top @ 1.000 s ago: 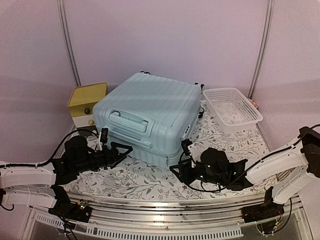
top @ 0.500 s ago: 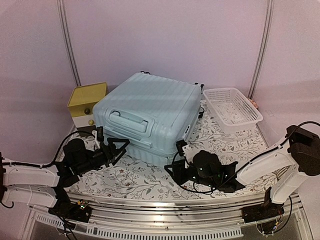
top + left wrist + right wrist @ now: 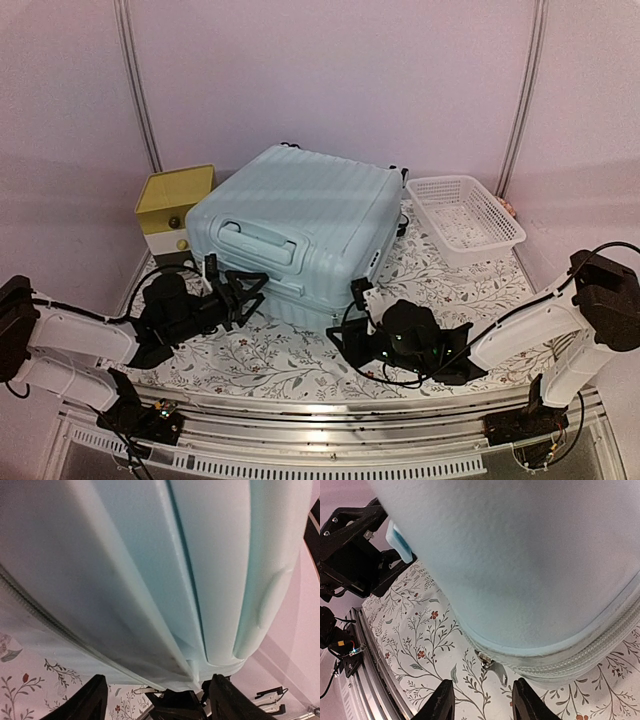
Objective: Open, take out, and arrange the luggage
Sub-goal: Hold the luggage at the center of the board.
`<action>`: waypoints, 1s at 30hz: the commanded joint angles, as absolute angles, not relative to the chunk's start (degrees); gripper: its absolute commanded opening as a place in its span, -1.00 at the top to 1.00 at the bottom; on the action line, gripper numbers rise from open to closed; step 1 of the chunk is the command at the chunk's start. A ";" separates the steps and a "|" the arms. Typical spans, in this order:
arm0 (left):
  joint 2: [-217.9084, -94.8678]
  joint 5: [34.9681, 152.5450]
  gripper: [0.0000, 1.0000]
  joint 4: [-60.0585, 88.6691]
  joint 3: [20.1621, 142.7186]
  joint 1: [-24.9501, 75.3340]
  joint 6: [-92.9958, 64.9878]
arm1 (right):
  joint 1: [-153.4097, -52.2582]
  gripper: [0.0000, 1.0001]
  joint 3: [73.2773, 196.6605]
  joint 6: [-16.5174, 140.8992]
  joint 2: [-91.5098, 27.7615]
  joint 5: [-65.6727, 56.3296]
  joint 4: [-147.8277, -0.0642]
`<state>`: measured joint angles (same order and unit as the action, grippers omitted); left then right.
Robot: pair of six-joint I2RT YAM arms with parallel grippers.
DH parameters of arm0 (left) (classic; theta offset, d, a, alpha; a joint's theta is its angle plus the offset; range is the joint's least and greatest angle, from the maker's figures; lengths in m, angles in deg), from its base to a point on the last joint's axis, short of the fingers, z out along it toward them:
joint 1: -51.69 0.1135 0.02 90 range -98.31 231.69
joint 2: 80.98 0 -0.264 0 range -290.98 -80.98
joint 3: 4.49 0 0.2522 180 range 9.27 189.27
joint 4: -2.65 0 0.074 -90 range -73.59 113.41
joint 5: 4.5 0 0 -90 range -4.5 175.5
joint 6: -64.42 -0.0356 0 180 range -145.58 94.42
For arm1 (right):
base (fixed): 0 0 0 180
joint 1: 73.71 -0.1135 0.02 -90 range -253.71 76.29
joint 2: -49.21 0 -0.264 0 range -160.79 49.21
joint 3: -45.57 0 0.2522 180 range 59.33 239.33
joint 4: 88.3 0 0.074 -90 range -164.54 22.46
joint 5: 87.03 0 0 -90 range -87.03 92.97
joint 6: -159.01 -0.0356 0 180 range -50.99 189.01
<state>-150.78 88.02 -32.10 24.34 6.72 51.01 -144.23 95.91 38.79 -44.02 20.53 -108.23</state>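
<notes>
Both arms have been moved closer to the luggage (image 3: 300, 225), which lies closed and flat on the table (image 3: 290, 365), between the box (image 3: 175, 195) and the basket (image 3: 465, 215). At the middle of its front side the left gripper (image 3: 255, 288) is held wide, with the shell's edge between the jaws. Contact cannot be told. The right gripper (image 3: 485, 692) is parted more narrowly below the near right corner, and a zipper pull (image 3: 484, 661) is seen just beyond its fingers, not gripped.

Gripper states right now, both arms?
Left gripper: open, at the pale mint-blue ribbed hard-shell suitcase's edge.
Right gripper: open, holding nothing, small metal zipper pull just ahead.
</notes>
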 commanded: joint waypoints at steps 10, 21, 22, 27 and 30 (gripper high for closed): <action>-157.87 87.24 -0.27 -41.40 29.11 6.13 49.97 | -144.69 0.19 96.16 36.77 -44.09 23.22 -109.35; -166.36 88.15 0.28 -52.46 31.75 5.96 49.60 | -144.68 0.14 93.80 35.07 -41.76 26.74 -109.13; -166.90 88.02 0.36 -53.10 31.96 5.79 49.64 | -144.64 0.14 93.56 34.68 -41.54 26.97 -109.16; -168.97 87.35 0.61 -54.93 34.55 4.26 50.00 | -144.68 0.14 92.91 33.80 -40.91 27.85 -108.84; -169.80 87.16 0.69 -55.50 36.42 3.25 50.03 | -144.56 0.14 92.52 33.47 -40.35 28.74 -108.56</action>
